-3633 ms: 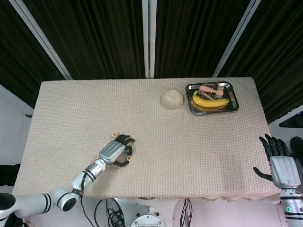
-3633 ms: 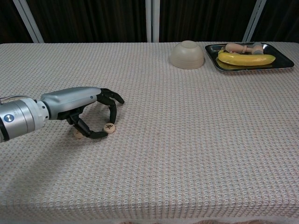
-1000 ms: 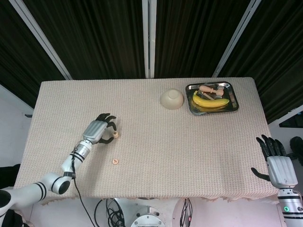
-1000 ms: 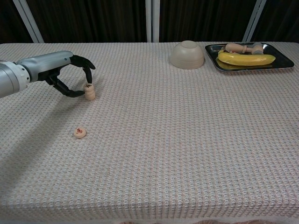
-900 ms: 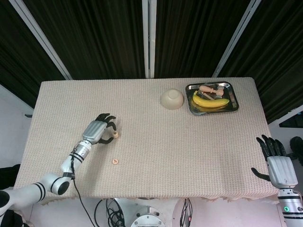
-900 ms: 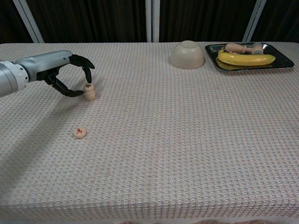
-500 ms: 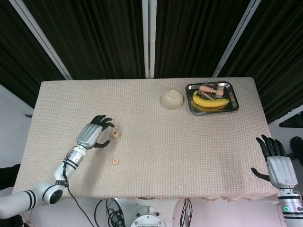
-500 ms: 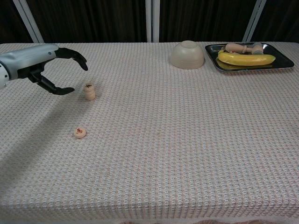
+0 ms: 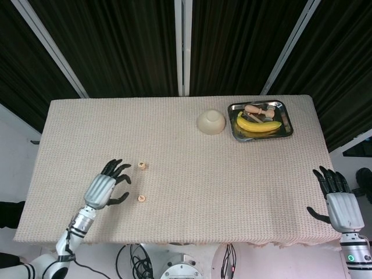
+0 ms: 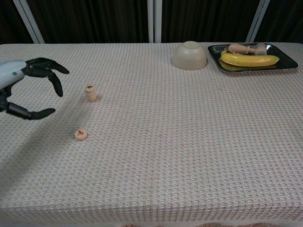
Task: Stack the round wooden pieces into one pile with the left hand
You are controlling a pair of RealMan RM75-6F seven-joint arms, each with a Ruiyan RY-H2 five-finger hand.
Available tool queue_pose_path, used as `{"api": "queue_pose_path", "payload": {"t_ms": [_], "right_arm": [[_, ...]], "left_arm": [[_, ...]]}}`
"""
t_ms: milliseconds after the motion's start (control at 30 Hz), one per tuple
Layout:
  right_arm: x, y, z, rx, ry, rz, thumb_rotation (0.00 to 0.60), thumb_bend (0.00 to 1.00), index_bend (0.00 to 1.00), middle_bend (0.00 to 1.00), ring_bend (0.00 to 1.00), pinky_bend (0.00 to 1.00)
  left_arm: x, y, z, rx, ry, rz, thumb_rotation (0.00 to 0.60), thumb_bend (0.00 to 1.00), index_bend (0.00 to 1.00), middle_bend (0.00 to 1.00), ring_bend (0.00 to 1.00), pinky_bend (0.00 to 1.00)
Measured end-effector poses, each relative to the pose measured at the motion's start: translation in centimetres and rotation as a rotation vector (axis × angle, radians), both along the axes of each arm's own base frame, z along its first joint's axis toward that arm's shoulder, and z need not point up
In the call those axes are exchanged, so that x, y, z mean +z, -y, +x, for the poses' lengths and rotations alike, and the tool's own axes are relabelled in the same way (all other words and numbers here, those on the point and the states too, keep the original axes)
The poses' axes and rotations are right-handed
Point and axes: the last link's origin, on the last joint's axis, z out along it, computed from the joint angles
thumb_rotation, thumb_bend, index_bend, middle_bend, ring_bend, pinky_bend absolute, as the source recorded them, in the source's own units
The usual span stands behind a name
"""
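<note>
- We see the beige woven-cloth table [image 9: 244,174] carrying everything, its surface a uniform waffle texture.
- We find the left hand [image 9: 103,187], silver-backed with black fingers [image 10: 53,80], hovering over the table's front-left part; its fingers are spread and gently curved, it holds nothing and touches neither wooden item.
- We see the right hand [image 9: 339,200] off the table's front-right corner, fingers apart and pointing away from the robot, holding nothing.
- We count one rectangular metal tray [image 9: 283,131] at the back-right corner, with one yellow banana [image 9: 257,125] in it and some small wooden pieces behind the banana, too small for us to count.
- We count one cream bowl [image 9: 211,122] turned upside down, just left of the tray.
- We see one short stack of round wooden pieces [image 10: 90,92] toward the left of the table; it looks three pieces high, and its top bears a dark mark we cannot read.
- We see one single round wooden piece [image 10: 81,135] lying flat, nearer the front edge than the stack and apart from it, with a reddish mark we cannot read.
</note>
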Motion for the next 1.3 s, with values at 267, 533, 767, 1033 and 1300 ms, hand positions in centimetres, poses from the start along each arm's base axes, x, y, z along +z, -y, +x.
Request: {"api": "queue_pose_path", "payload": {"t_ms": [267,533,767,1033,1300], "right_arm": [[0.0,-0.2,-0.2,-0.005,0.002,0.001,0.6,0.09,0.0,0.0,0.0,0.0],[0.1,-0.3,-0.3,-0.006,0.009,0.001,0.6,0.09,0.0,0.0,0.0,0.0],[0.1,-0.2,-0.3,-0.009,0.008,0.004,0.6,0.09,0.0,0.0,0.0,0.0],[0.0,-0.2,-0.3,-0.012,0.007,0.005,0.6,0.09,0.0,0.0,0.0,0.0],[0.0,-0.2,-0.6,-0.019,0.008,0.007,0.6,0.09,0.0,0.0,0.0,0.0]], "left_arm": [[-2.1,0.9,-0.6,0.101,0.023,-0.03,0.6,0.28,0.43,0.15,0.0,0.0],[-3.4,1.1,-0.2,0.133,0.024,-0.105,0.6,0.28,0.43,0.15,0.0,0.0],[-3.8,1.5,-0.2,0.153,0.059,-0.161,0.6,0.26,0.43,0.15,0.0,0.0],[-4.6,1.5,0.2,0.156,0.073,-0.17,0.6,0.23,0.42,0.15,0.0,0.0],[-5.1,1.2,0.3,0.169,0.056,-0.161,0.6,0.23,0.41,0.15,0.0,0.0]]}}
